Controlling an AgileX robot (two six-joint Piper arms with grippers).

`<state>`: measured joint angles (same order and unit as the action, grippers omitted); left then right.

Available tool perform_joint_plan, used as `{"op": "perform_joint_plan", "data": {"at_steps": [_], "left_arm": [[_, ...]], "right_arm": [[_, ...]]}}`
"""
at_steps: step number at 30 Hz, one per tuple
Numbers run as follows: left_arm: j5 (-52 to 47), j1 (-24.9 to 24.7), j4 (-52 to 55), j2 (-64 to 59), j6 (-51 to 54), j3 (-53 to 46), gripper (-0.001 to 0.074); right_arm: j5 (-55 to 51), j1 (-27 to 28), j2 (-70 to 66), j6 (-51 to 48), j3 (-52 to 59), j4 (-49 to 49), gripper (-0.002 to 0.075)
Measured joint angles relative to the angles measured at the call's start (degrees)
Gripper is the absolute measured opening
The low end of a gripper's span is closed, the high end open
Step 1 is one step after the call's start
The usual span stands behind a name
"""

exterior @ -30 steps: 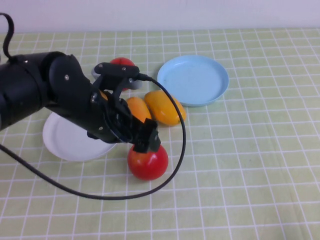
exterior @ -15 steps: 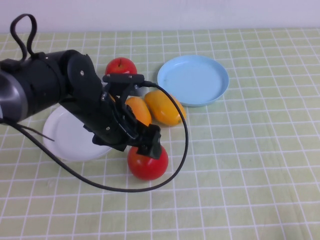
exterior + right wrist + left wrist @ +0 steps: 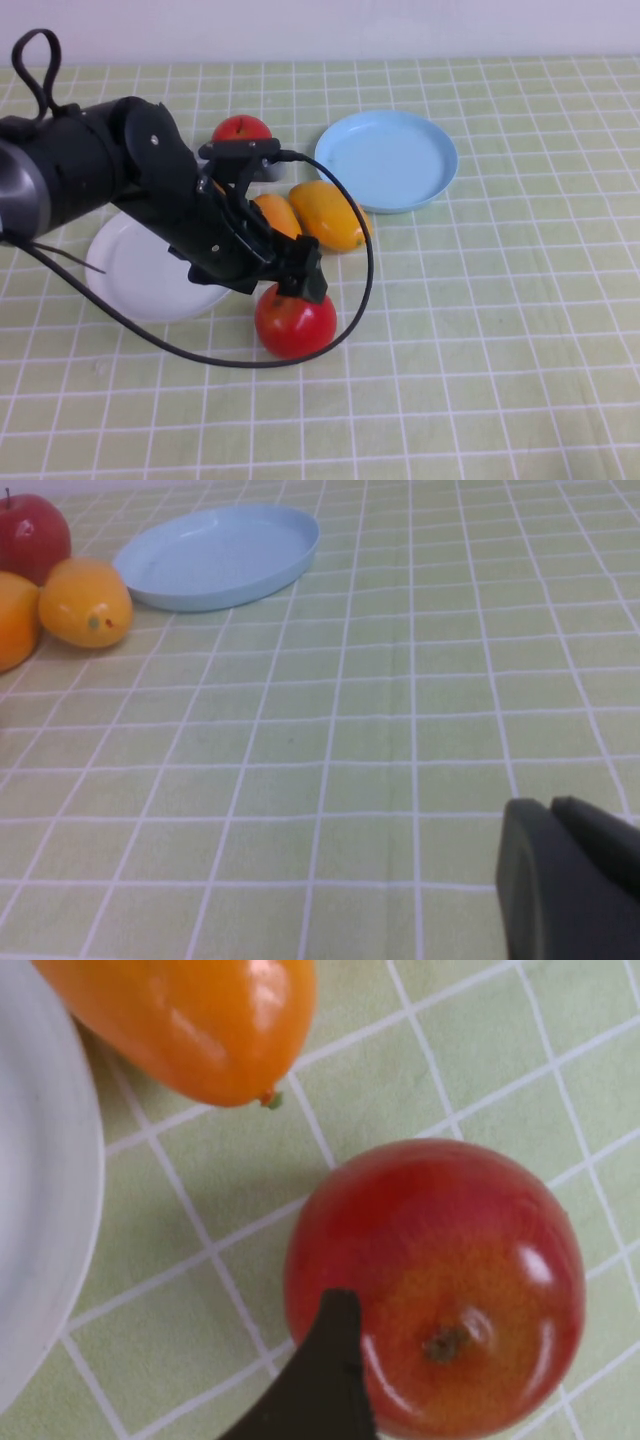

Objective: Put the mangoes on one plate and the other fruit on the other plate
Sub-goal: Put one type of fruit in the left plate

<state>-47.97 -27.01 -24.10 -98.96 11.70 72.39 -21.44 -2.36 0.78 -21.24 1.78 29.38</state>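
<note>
Left arm lowered slightly since 0.5 s ago; left gripper (image 3: 300, 283) sits atop the near apple (image 3: 296, 321) at lower centre, finger state unclear. Mangoes (image 3: 310, 217) centre, white plate (image 3: 135, 275) left, blue plate (image 3: 387, 160) upper centre. Right gripper (image 3: 570, 880): shut, empty.

Two mangoes (image 3: 312, 216) between red apples (image 3: 295, 321), plates (image 3: 386, 160) bare

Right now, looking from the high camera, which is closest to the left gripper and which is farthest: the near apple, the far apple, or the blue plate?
1. Near apple, right under the left gripper.
2. Far apple, behind the arm, at the table's back.
3. Blue plate, off to the right at the back.
</note>
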Motion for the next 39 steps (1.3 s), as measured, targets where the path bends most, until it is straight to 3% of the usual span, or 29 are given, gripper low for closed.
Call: {"op": "perform_joint_plan", "data": {"at_steps": [6, 30, 35, 39], "left_arm": [[0.1, 2.6, -2.4, -2.6, 1.5, 0.0, 0.0669], [-0.1, 2.7, -7.4, -6.6, 6.9, 0.6, 0.0669], [-0.4, 2.7, -7.4, -6.6, 8.3, 0.6, 0.0588], [-0.9, 2.7, -7.5, -6.6, 10.7, 0.6, 0.0586]], "right_arm": [[0.1, 0.0, 0.0, 0.0, 0.0, 0.0, -0.0016], [0.1, 0.0, 0.0, 0.0, 0.0, 0.0, -0.0016], [0.1, 0.0, 0.0, 0.0, 0.0, 0.0, -0.0016], [0.1, 0.0, 0.0, 0.0, 0.0, 0.0, -0.0016]]}}
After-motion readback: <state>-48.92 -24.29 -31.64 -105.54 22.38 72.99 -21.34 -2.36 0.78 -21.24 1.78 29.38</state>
